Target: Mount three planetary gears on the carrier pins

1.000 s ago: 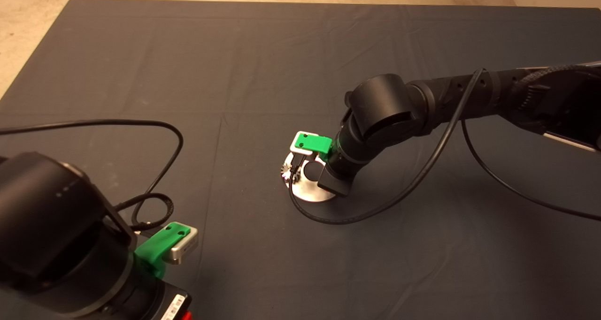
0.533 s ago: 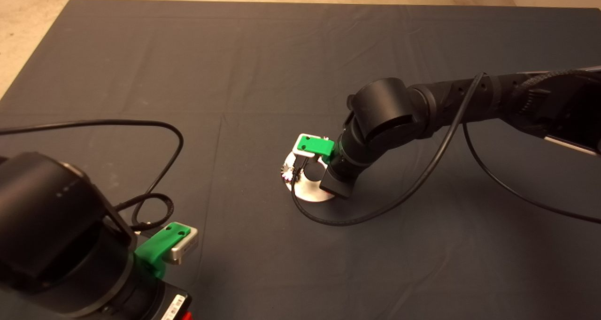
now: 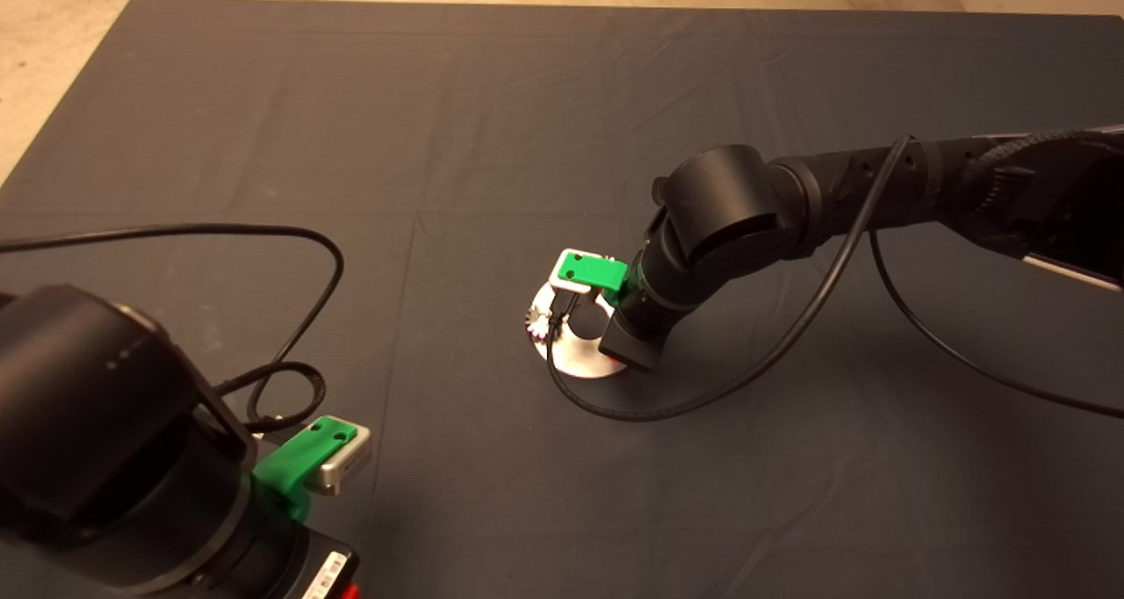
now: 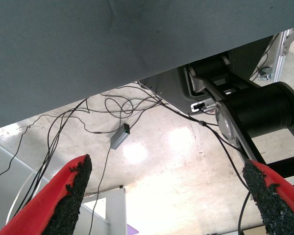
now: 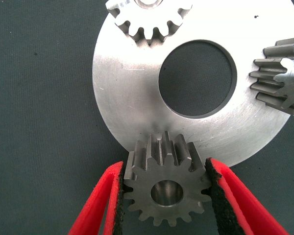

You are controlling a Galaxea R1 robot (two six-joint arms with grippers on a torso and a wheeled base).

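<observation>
My right gripper [image 5: 164, 169] is shut on a planetary gear [image 5: 166, 191], held flat by its teeth at the rim of the round silver carrier disc [image 5: 127, 93]. No pin sits in its centre hole. Two other gears rest on the disc, one [image 5: 149, 17] across the big centre hole and one [image 5: 284, 73] to the side. No bare carrier pin shows. In the head view the right arm [image 3: 702, 221] covers the back and right of the disc [image 3: 580, 360]; one gear [image 3: 534, 322] peeks out at its left edge. My left gripper [image 4: 167, 165] is open and parked at the lower left.
A black cable [image 3: 702, 397] loops from the right arm onto the mat just in front of the disc. Another cable [image 3: 290, 318] curls by the left arm. The left wrist view looks past the mat's edge at floor, cables and a robot base [image 4: 255, 107].
The right arm has shifted slightly to the right over the disc, then held almost still. The left arm has not moved.
</observation>
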